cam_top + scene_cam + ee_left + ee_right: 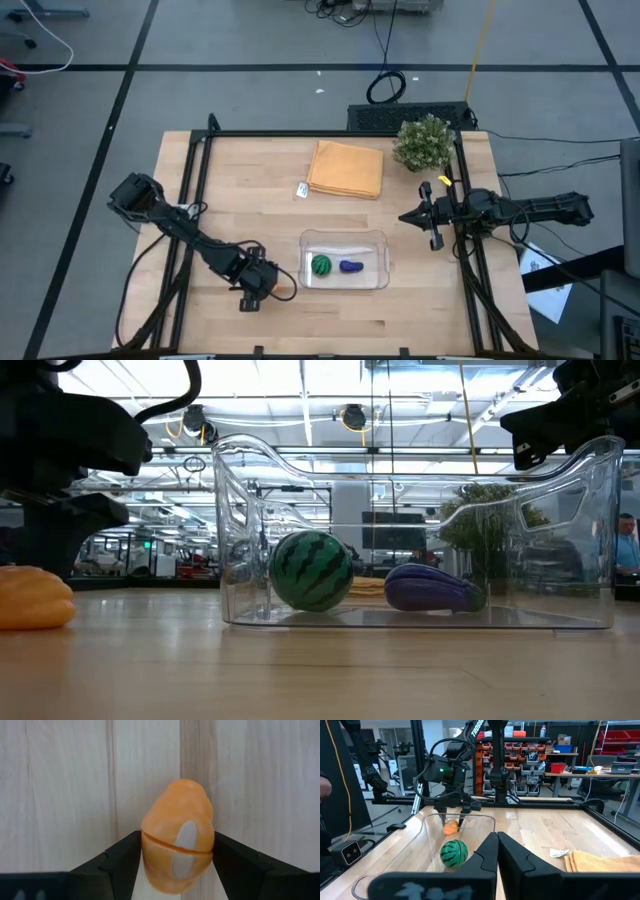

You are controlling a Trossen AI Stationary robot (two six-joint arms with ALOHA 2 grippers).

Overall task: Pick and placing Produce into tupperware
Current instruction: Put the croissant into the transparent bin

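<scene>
The clear tupperware (345, 238) stands on the table near its middle. Inside lie the green striped ball (321, 265) and the purple eggplant (351, 267), both resting on its floor (420, 616). The orange piece (177, 845) lies on the wood just left of the container. My left gripper (262, 293) is over it, fingers pointing down, shut on it. My right gripper (410, 217) hovers shut near the table's right edge, beyond the container's far right corner, touching nothing. My left gripper pinches the orange piece between its two fingers (125, 857), one on each side of its wider end (150, 840). The fingers come from above, pointing down. The piece's underside (30, 622) appears to rest on the table.
A folded orange-tan cloth (346, 168) lies at the far middle, with a small white tag (303, 190) beside it. A bushy potted plant (424, 143) stands at the far right corner. Black frame rails (190, 190) run along the table's sides. Bare wood lies between cloth and container.
</scene>
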